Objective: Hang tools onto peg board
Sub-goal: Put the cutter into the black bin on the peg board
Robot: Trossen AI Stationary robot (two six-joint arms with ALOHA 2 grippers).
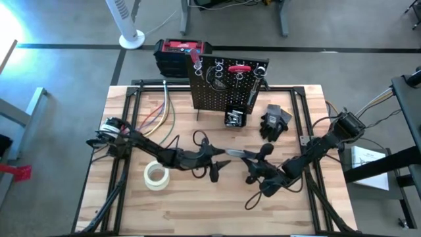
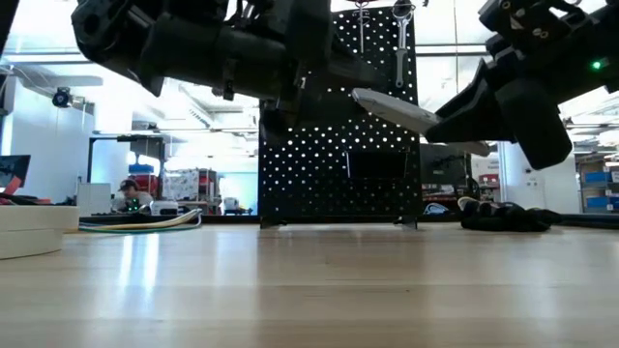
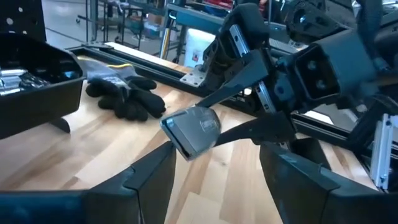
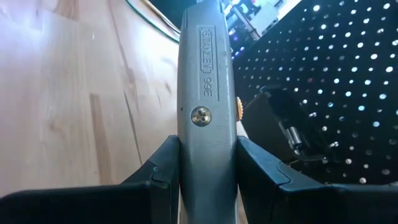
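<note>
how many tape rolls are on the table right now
1. The whitish tape roll lies flat on the wooden table, near the front on the left arm's side, just below that arm. The arms could be hiding something under them, but no second roll shows.

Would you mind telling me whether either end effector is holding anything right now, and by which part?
The right end effector grips a grey utility knife across the sides of its body, nose pointing toward the open left end effector, which holds nothing.
</note>
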